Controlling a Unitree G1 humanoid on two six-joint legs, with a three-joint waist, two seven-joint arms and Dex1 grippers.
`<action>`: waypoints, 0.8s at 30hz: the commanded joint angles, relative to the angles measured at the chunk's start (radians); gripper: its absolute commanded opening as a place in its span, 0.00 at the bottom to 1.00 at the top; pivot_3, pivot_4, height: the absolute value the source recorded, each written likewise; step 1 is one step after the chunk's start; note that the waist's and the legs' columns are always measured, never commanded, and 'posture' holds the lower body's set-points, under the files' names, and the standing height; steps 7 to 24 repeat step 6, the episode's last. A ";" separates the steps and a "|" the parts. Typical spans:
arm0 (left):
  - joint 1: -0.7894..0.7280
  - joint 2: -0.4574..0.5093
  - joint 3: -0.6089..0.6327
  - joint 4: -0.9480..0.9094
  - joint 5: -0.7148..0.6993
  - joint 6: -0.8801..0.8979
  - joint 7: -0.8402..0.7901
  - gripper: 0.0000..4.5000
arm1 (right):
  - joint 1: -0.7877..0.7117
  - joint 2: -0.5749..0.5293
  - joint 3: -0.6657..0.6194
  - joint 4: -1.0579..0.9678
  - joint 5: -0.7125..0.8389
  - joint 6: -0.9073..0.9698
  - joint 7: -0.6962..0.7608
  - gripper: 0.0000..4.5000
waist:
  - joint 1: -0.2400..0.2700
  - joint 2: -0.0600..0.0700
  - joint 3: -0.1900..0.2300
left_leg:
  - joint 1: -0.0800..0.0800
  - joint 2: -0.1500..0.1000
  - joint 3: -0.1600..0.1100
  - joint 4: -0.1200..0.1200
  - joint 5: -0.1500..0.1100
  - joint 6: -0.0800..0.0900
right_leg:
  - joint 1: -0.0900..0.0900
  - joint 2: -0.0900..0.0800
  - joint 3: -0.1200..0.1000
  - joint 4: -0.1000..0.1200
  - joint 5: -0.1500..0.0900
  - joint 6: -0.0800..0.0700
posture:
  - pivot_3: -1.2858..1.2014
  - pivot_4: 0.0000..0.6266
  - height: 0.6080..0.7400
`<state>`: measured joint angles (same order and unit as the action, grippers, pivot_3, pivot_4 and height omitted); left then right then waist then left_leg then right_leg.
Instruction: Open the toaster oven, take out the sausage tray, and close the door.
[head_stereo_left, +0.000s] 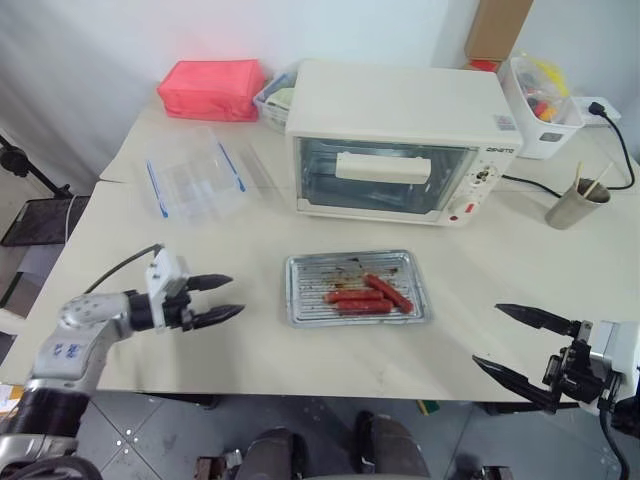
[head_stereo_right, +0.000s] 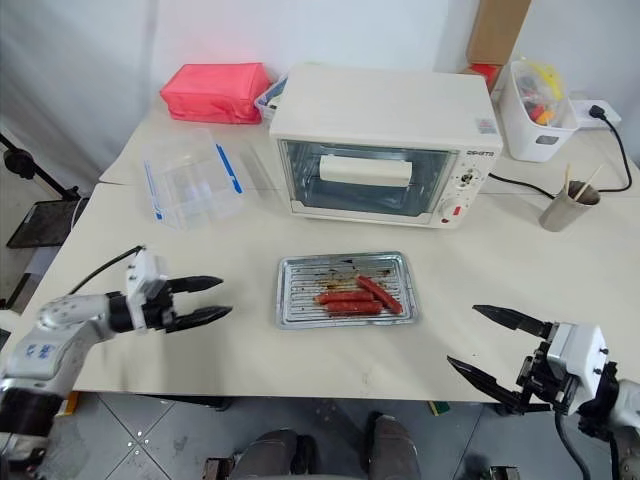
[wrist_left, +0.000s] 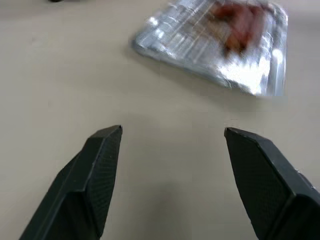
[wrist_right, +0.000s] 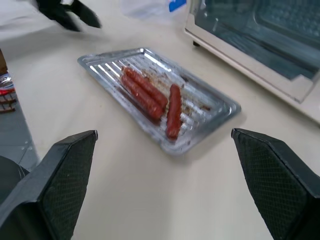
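Note:
The toaster oven (head_stereo_left: 400, 105) stands at the back of the table, its glass door (head_stereo_left: 318, 178) closed with the white bar handle (head_stereo_left: 383, 167) across it. In front of it on the table lies the sausage tray (head_stereo_left: 310, 283), with three red sausages (head_stereo_left: 368, 297) toward its right side. My left gripper (head_stereo_left: 235, 296) hovers open to the left of the tray, fingers empty and pointing at it. My right gripper (head_stereo_left: 487, 334) stands open near the table's front right edge, apart from the tray. The right wrist view looks between its fingers at the tray (wrist_right: 110, 67) and the oven front.
A clear plastic container with blue clips (head_stereo_left: 195, 180) lies left of the oven. A red pouch (head_stereo_left: 212, 88) sits at the back left. A white bin (head_stereo_left: 540, 105) and a cup with sticks (head_stereo_left: 575, 205) stand to the right, with a black cord (head_stereo_left: 620, 150) behind.

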<state>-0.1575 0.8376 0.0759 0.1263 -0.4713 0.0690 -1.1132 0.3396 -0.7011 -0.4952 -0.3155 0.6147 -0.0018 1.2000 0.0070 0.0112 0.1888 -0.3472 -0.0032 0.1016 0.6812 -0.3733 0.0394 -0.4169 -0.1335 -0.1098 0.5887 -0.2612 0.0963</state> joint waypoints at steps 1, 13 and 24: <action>0.025 0.003 0.079 -0.009 0.033 -0.168 -0.042 0.77 | -0.036 -0.028 0.009 0.038 0.009 -0.018 0.045 1.00 | 0.011 0.000 0.000 | -0.002 0.000 0.000 0.001 -0.001 0.001 | -0.001 0.000 0.000 0.000 0.000 0.000 | 0.52 0.24 1.00; 0.053 -0.008 0.141 -0.057 0.003 -0.171 -0.027 0.77 | -0.098 -0.047 0.028 0.093 0.004 -0.017 0.079 1.00 | 0.017 0.000 0.000 | -0.007 -0.001 -0.001 0.002 0.002 0.008 | -0.004 -0.001 -0.003 0.002 0.001 0.002 | 0.52 0.24 1.00; 0.053 -0.008 0.141 -0.057 0.003 -0.171 -0.027 0.77 | -0.098 -0.047 0.028 0.093 0.004 -0.017 0.079 1.00 | 0.017 0.000 0.000 | -0.007 -0.001 -0.001 0.002 0.002 0.008 | -0.004 -0.001 -0.003 0.002 0.001 0.002 | 0.52 0.24 1.00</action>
